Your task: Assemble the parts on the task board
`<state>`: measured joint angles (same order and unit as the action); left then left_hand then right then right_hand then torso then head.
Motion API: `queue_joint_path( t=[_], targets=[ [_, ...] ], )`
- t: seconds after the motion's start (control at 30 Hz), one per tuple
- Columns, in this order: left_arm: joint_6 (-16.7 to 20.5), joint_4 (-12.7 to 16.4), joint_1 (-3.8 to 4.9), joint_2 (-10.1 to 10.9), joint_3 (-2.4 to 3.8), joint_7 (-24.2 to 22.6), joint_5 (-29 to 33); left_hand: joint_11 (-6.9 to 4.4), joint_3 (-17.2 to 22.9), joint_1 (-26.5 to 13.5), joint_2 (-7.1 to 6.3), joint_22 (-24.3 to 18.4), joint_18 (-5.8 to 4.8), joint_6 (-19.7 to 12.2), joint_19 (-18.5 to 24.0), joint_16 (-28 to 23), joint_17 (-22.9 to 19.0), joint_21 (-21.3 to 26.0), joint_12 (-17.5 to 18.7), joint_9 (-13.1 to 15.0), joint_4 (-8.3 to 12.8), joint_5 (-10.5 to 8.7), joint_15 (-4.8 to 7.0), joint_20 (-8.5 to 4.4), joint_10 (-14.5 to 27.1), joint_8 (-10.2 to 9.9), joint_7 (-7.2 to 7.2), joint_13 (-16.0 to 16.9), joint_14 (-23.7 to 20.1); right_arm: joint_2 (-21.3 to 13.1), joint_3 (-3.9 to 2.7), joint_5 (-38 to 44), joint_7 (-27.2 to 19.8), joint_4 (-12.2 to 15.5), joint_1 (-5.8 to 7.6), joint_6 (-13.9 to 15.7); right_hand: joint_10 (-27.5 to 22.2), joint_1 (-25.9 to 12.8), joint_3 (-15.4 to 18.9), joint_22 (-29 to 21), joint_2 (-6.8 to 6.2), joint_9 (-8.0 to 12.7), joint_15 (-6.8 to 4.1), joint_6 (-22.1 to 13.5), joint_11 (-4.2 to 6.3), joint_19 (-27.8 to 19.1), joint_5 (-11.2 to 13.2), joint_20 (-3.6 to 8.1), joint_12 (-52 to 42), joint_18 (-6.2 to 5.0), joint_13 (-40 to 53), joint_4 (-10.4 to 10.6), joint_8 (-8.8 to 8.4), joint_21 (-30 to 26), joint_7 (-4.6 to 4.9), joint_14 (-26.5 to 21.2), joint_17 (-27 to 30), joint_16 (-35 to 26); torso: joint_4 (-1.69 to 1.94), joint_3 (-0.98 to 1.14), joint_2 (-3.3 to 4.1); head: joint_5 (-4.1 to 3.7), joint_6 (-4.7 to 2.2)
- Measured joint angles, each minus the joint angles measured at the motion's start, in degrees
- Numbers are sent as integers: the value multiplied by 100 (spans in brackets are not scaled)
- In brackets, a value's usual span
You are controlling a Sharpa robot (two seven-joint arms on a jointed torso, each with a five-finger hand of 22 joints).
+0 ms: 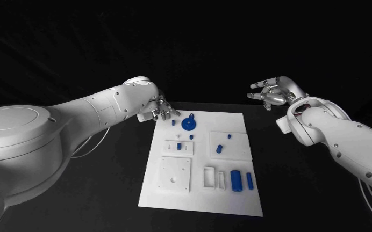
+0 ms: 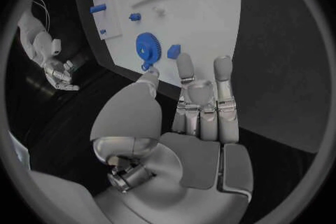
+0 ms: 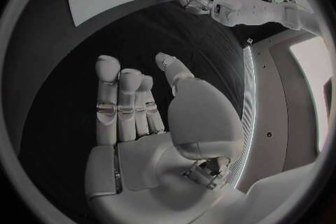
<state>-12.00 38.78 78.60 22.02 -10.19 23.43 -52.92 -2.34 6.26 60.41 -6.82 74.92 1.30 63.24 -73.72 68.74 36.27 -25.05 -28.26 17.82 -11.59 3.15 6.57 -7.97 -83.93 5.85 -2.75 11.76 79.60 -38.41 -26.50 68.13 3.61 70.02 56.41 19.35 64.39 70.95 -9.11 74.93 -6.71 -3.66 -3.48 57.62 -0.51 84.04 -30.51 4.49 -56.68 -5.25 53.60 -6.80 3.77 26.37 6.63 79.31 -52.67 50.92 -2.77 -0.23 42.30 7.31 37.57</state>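
Hovering left hand (image 2: 189, 117) — empty, nearing blue gear (image 2: 146, 47).

white task board (image 1: 233, 189), blue parts (image 1: 235, 179), black table (image 1: 294, 189)

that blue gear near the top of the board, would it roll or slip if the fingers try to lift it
The blue gear lies flat on the task board, so it probably won't roll. Being thin and low, it may slide when nudged. It looks like rigid plastic, likely light.

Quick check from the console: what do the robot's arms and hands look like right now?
Both arms are smooth white shells with small dark screw dots. The left hand and right hand are silver metal with pale grey pads. A thin cable loops beside the left arm.
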Motion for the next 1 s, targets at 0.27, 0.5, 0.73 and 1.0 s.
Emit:
queue_joint_path(
  t=[0.27, 0.5, 0.73, 1.0],
  targets=[
    [-87, -49, -10, -6, -6, -57, 19, 0, 13, 62, -85, -1, 0, 0, 0, 0, 4, 0, 0, -43, -204, 0, 8, 0, 0, 21, 0, -1, -8, 21, -1, -1, 0, -24, 0, 1, 1, 0, 0, 0, 0, 0, 0, 0, 0, 0, -33, 0, 0, 0, -6, 32, 0, -32, 0, 0, 6, 0, 11, 2, -2, -2, 24],
    [-223, -50, -12, 1, -8, -81, 26, 0, -46, 103, 132, -1, 0, 0, 21, 0, 5, 0, 23, -54, 71, 0, 8, 20, 0, 31, 0, 8, -8, 23, -1, -2, 0, -31, 1, 1, 1, 0, -1, -1, 0, 0, 0, 0, 0, 0, -33, 0, 0, 0, -6, 32, 0, -32, 0, 0, 6, 0, 8, 0, -7, -2, 29],
    [-402, -36, -13, 12, -13, -93, 30, -1, -255, 59, 455, -1, 0, 74, 21, 0, 5, 0, 23, -45, 582, 304, -7, 20, 0, 60, 10, 16, -23, 25, -1, -2, 1, -38, 1, 1, 2, 0, 0, -1, 0, 0, 0, 0, -1, 0, -33, 0, 0, 0, -6, 32, 0, -32, -1, 0, 6, 0, 5, -3, -7, 7, 30],
    [-567, 3, -15, 18, -20, -106, 33, -1, -417, 74, 644, -2, 0, 114, 21, 14, 4, 0, 23, 213, 849, 391, -7, 20, 0, 114, 51, 16, -23, 30, -2, -2, 2, -40, 1, 0, 2, 0, -1, -1, 0, 0, 0, 0, -1, 0, -33, 0, -1, 0, -5, 31, 0, -32, -1, 0, 5, 0, 5, -5, -5, 7, 34]
  ],
)
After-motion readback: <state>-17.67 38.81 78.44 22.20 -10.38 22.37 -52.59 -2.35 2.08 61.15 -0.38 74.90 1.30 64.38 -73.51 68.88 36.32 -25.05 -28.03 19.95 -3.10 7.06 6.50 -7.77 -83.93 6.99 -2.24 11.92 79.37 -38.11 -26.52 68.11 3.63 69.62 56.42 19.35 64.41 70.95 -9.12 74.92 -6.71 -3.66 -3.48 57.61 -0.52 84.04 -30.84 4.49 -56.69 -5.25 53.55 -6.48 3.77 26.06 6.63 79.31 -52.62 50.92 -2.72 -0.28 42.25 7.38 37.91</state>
